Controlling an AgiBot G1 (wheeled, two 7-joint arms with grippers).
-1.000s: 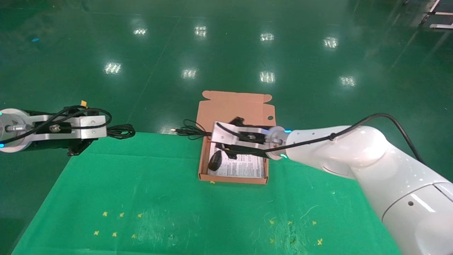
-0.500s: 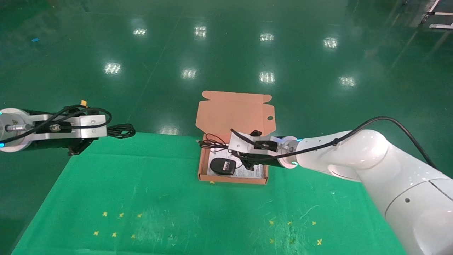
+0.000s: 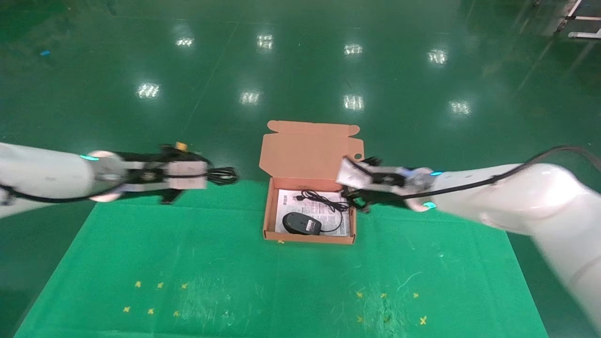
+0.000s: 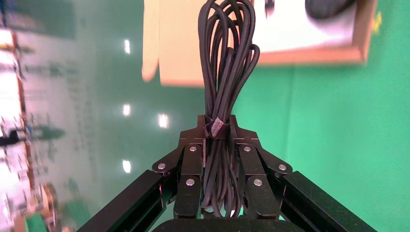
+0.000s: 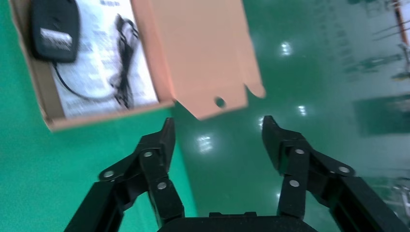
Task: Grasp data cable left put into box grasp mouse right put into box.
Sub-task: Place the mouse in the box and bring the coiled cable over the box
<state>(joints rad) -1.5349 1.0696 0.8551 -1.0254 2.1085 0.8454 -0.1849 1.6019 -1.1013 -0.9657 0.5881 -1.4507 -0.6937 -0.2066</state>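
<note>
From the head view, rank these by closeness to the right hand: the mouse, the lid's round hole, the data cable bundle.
1. The lid's round hole, just beside the open, empty right hand at the box's right side.
2. The mouse, inside the box, at its near left part.
3. The data cable, gripped in the left hand, left of the box.

The mouse [image 3: 301, 223] lies in the box [image 3: 268, 213], with the data cable [image 3: 221, 175] left of it, off the table edge.
</note>
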